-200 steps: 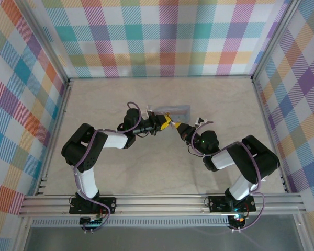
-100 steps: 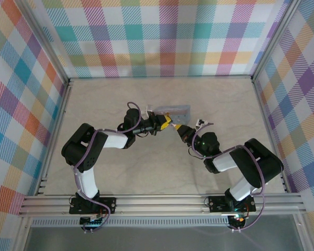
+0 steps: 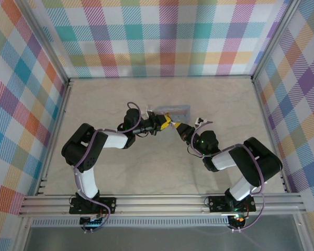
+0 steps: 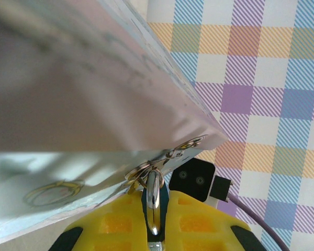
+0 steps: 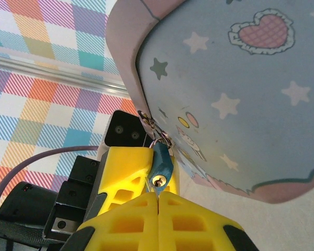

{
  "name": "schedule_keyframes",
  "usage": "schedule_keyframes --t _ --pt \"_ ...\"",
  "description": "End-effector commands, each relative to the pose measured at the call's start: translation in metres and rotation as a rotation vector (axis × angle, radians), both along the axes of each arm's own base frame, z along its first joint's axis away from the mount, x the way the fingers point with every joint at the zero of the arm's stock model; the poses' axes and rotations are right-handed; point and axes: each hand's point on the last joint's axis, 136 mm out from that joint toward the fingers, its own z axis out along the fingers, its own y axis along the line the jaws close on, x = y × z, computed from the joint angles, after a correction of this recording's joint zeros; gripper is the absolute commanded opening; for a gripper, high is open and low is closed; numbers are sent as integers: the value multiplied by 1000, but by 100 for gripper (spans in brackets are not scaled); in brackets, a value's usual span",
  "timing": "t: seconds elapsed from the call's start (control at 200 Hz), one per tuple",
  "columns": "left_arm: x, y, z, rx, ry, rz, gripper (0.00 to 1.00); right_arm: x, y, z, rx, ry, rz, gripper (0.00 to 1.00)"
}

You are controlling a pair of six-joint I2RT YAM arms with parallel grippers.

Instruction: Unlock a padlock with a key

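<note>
The small blue padlock (image 5: pixel 161 166) hangs by its metal shackle (image 4: pixel 154 198) from the hasp of a pale blue cartoon-printed tin (image 5: pixel 230 89). My left gripper (image 4: pixel 156 197) is shut on the padlock body, yellow fingers (image 5: pixel 124 168) on either side of it. The brass keyhole (image 5: pixel 158 181) faces my right gripper (image 5: pixel 158 197). That gripper is shut on a thin sliver of metal key (image 5: pixel 156 191), whose tip stands just below the keyhole. In the top view both grippers (image 3: pixel 165 121) (image 3: pixel 177 127) meet at the near side of the tin (image 3: pixel 175 111).
The tin lies on the beige table (image 3: pixel 115 97) a little beyond the middle, tilted up at the padlock side. Plaid walls (image 3: pixel 162 36) close the table on three sides. The two arms bend inward toward each other.
The right wrist shifted slightly toward me and came back. The left arm, tin and padlock have held still.
</note>
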Motion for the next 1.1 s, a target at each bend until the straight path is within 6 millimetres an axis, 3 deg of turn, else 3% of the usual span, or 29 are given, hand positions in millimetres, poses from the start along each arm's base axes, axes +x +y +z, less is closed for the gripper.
schedule_keyframes --t 0.0,0.29,1.095 --pt "-2 -2 7 -39 -22 -12 0 -2 0 2 -1 -25 -5 0" --pt "0 -3 9 -41 -24 -6 0 -9 -3 1 -31 -27 -10 0" --pt "-9 -14 10 -56 -25 -34 0 9 8 4 -4 -25 -20 0"
